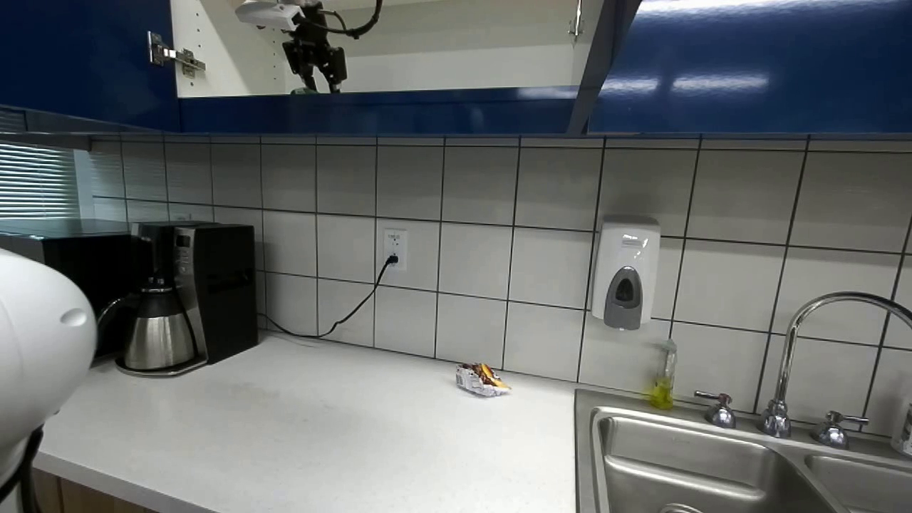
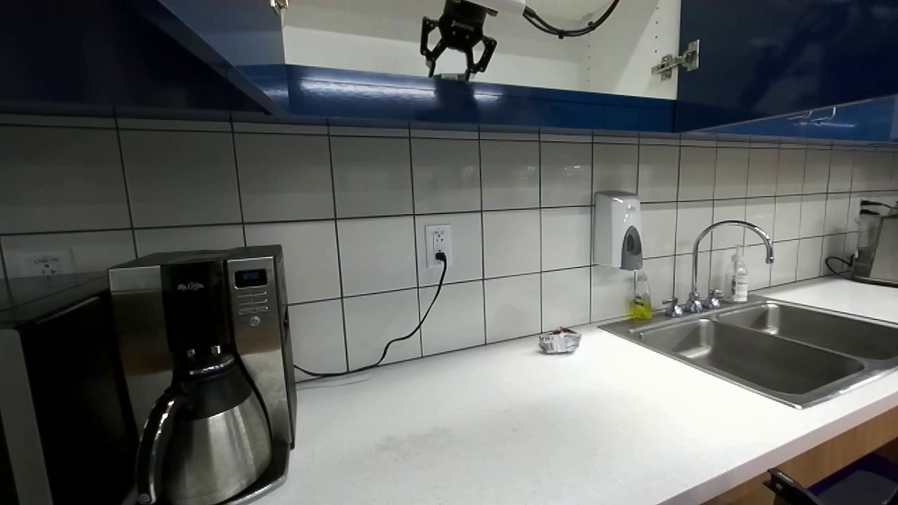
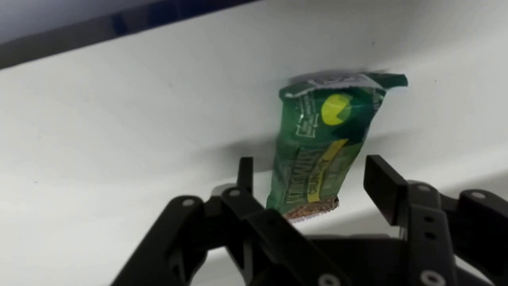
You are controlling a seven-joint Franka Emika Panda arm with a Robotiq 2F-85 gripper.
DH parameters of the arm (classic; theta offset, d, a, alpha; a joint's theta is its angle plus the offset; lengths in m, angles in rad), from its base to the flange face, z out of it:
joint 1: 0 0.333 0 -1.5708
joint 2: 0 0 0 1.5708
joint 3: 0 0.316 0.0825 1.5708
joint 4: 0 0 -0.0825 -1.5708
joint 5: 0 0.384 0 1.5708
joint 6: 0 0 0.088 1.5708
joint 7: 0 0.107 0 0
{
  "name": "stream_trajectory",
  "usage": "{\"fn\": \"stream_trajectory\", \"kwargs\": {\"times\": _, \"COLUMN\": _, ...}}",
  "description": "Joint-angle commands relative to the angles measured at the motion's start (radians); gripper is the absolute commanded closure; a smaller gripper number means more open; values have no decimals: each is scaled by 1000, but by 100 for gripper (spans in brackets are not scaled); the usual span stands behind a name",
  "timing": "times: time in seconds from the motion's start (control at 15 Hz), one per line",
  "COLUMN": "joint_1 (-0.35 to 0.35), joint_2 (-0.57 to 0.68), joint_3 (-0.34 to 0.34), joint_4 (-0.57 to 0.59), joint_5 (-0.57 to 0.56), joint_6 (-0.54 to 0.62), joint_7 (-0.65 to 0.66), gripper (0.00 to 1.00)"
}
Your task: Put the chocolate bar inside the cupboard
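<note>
The chocolate bar (image 3: 319, 159) in its green wrapper lies on the white cupboard floor in the wrist view. In the exterior views only a sliver of it (image 1: 305, 91) (image 2: 449, 76) shows above the front edge. My gripper (image 3: 311, 174) is open, its fingers on either side of the bar's near end with a visible gap on each side. In both exterior views the gripper (image 1: 324, 84) (image 2: 450, 69) points down inside the cupboard (image 1: 427, 112) (image 2: 561, 105). The cupboard's glossy dark blue doors stand open and its interior is white.
The cupboard's blue front edge (image 3: 131, 26) runs close to the bar. Open doors (image 1: 78, 64) (image 2: 779, 56) flank the opening. Below are a coffee maker (image 1: 224, 285), a foil-like item (image 1: 481, 380), a soap dispenser (image 1: 627, 271) and a sink (image 1: 591, 456).
</note>
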Motion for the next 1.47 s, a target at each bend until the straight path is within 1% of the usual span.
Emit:
{"fn": "stream_trajectory", "kwargs": {"times": 0.0, "joint_1": 5, "joint_2": 30, "joint_3": 1, "joint_4": 52, "joint_5": -25, "joint_6": -37, "joint_7": 34, "gripper": 0}}
{"fn": "stream_trajectory", "kwargs": {"times": 0.4, "joint_1": 2, "joint_2": 18, "joint_3": -2, "joint_4": 51, "joint_5": -18, "joint_6": -43, "joint_7": 29, "gripper": 0}}
{"fn": "stream_trajectory", "kwargs": {"times": 0.87, "joint_1": -4, "joint_2": -16, "joint_3": -16, "joint_4": 8, "joint_5": -7, "joint_6": -42, "joint_7": 16, "gripper": 0}}
{"fn": "stream_trajectory", "kwargs": {"times": 1.4, "joint_1": -6, "joint_2": -83, "joint_3": -28, "joint_4": -91, "joint_5": 3, "joint_6": -9, "joint_7": 6, "gripper": 0}}
